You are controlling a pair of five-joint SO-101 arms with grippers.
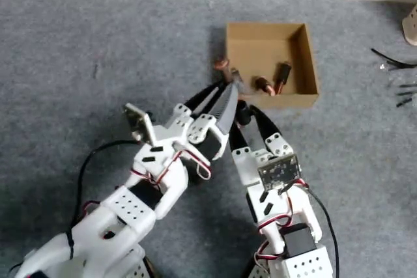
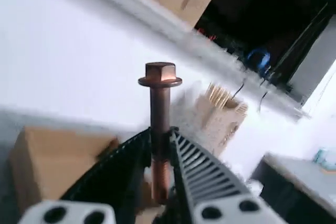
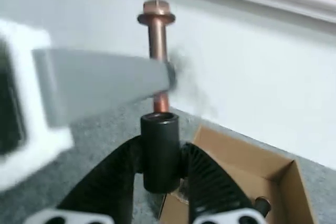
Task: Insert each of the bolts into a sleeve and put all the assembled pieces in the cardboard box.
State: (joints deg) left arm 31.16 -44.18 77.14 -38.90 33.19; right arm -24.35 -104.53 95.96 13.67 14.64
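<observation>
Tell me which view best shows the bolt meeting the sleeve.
Right wrist view: the bolt tip sits at the sleeve mouth. Left wrist view shows the bolt's clamped shank; high view, its head from above.

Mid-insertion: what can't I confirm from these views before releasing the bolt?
- Left wrist view: the lower end of the bolt shows between the left claw's fingertips, but I can't make out the sleeve.
- Right wrist view: the sleeve in the right claw hides how deep the bolt sits; the blurred left claw crosses its shank.
- High view: both claws overlap the joint.

I'm working in what's looking like a makeshift lab: grey carpet [image 1: 65, 63] is covering my table [image 1: 352, 161], and loose black wires [image 1: 392, 62] are lying about on it.
</observation>
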